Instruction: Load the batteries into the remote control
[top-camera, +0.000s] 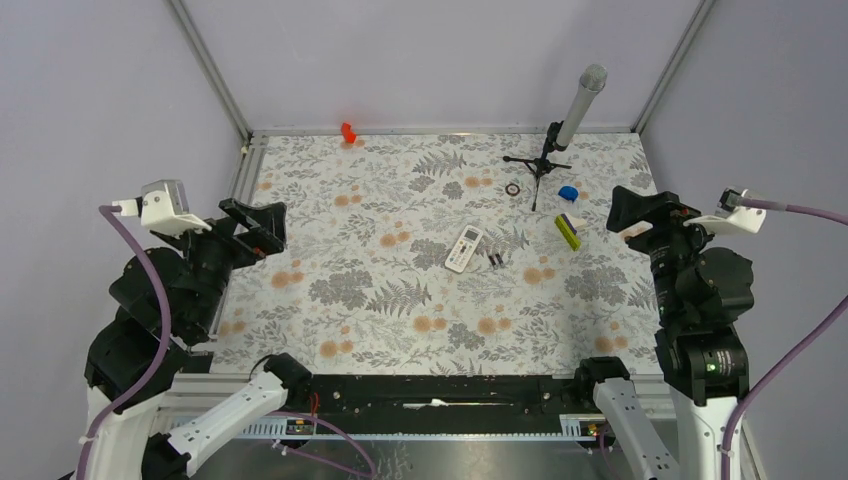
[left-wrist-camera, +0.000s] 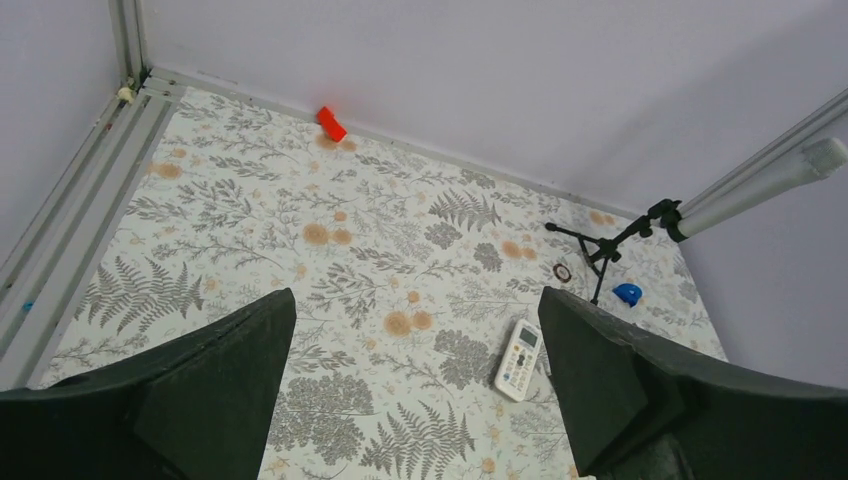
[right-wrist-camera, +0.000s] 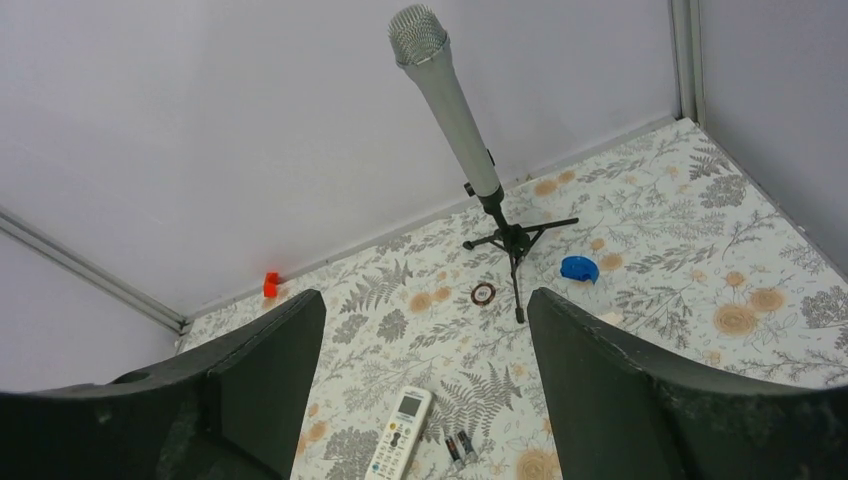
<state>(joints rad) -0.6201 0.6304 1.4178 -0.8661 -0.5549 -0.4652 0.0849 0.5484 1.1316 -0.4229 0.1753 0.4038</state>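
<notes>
Although the job is to load batteries, none of it appears begun. A fern-patterned table (top-camera: 350, 300) fills the scene, walled in grey on the left, right and far sides.

Two black arms sit at the near corners. The left gripper (top-camera: 262, 228) hangs over the left edge with its jaws spread wide and nothing between them. The right gripper (top-camera: 630, 215) hangs over the right edge, also spread and holding nothing. Both are well apart from the task things.

A grey microphone (top-camera: 580, 105) leans on a small tripod at the far right.

The remote (top-camera: 463, 249) lies near the table's middle, slightly right, buttons up. A yellow-green bar (top-camera: 568, 232) lies further right.

The batteries (top-camera: 495, 261) lie side by side on the table, just right of the remote's near end, outside it.

A blue piece (top-camera: 568, 192), a dark ring (top-camera: 513, 188) and a red piece (top-camera: 348, 132) sit toward the far side.

Everything is left to do: probably turning the remote over, opening its back, and seating both batteries. No battery cover can be seen from here.
</notes>
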